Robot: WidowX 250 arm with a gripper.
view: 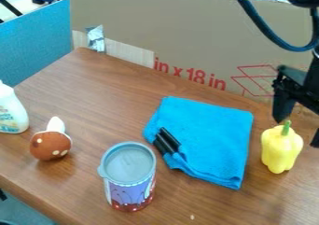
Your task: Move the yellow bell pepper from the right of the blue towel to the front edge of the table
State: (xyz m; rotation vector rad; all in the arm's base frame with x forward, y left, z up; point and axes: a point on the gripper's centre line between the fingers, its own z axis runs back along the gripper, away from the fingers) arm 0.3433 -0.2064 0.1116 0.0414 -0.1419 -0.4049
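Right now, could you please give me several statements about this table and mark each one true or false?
1. The gripper is near the yellow pepper. True.
2. In the view, the blue cloth lies to the right of the yellow pepper. False: it lies to the left of it.
3. A black object rests on the blue cloth. True.
4. The brown toy with white spots sits on the blue cloth. False: it sits on the wooden table, left of the patterned container.
5. A white bottle stands at the left edge of the view. True.
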